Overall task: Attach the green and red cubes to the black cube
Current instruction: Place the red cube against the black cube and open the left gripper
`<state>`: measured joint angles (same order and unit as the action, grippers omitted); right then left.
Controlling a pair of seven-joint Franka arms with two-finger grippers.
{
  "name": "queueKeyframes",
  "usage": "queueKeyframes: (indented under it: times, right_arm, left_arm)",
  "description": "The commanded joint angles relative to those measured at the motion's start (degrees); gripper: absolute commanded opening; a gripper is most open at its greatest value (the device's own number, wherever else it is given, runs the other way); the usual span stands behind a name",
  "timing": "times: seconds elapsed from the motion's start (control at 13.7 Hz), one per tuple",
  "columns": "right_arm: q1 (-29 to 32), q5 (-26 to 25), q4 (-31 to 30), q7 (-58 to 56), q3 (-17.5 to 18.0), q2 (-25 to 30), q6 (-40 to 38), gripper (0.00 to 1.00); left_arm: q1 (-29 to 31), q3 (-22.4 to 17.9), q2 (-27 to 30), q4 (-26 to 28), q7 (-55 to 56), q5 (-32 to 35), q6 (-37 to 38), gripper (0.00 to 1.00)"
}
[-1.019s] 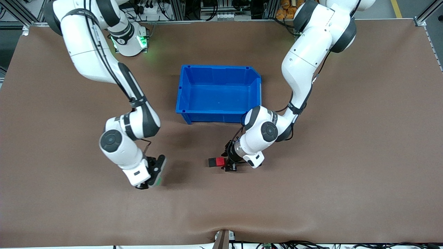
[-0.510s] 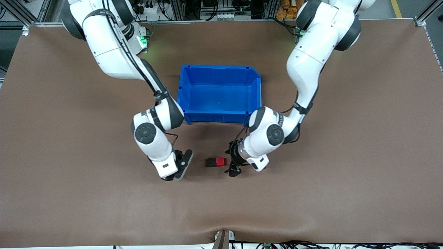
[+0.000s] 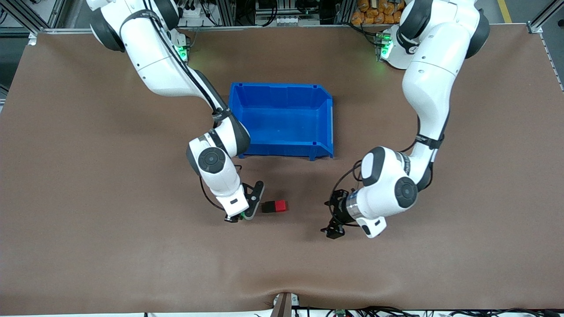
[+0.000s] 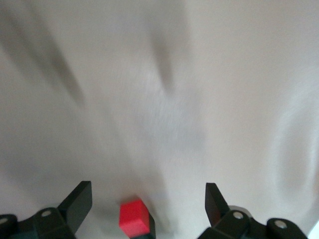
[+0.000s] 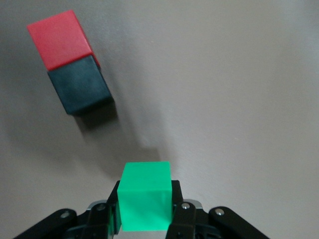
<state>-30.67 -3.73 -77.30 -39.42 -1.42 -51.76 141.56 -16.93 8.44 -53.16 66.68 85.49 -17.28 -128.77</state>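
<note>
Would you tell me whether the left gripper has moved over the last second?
Yes. The left gripper, open, has backed off from the red cube toward the left arm's end of the table, farther from the blue bin.

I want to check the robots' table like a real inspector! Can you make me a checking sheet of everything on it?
Surface: brown table mat, rippled near the front camera.
Job's things: small red cube joined to small black cube on the mat; small green cube held.
Clutter: empty blue plastic bin.
Grippers: right gripper shut on the green cube beside the pair; left gripper open, apart.
Cables: black cables along the mat's edge.
Surroundings: metal frame.
</note>
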Motion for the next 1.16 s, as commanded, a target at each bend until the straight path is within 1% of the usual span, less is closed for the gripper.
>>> queueKeyframes:
  times: [0.0,0.07,0.36,0.66,0.73,0.95,1.02,1.09]
  right_arm:
    - [-3.2,-3.0,3.4,3.7,-1.6,-2.5,-0.8,0.07]
    - [-4.1,-3.5,3.4,3.7,-2.4,-2.4,-0.9,0.07]
    - [-4.4,-3.3,3.6,3.7,-2.5,-2.8,-0.8,0.07]
    - [-5.4,-3.5,4.0,7.3,-2.5,-3.8,-0.5,0.07]
    - [-5.4,-3.6,4.2,7.4,-2.5,-3.8,-0.6,0.07]
    - [-5.8,-3.5,5.0,8.7,-2.5,-4.3,-0.5,0.07]
    - [-6.0,-3.5,5.1,8.7,-2.5,-4.5,-0.5,0.08]
    - [-6.1,-3.5,5.1,8.9,-2.5,-4.5,-0.4,0.15]
  left_arm:
    - [1.3,0.0,3.3,1.2,-1.4,7.5,3.8,1.00]
    - [1.5,-0.2,3.7,1.2,-2.6,9.7,4.7,1.00]
    - [2.3,-0.2,5.3,1.2,-6.8,18.5,8.5,1.00]
    - [4.1,-0.3,6.9,1.3,-13.7,19.6,10.1,1.00]
    - [5.6,-0.3,7.8,1.5,-16.9,19.6,10.2,1.00]
    - [8.0,-0.4,9.9,1.7,-31.3,19.6,14.8,1.00]
    - [8.4,-0.4,11.2,1.7,-34.9,20.2,15.7,1.00]
    - [8.8,-0.8,12.5,1.7,-38.0,22.1,16.0,1.00]
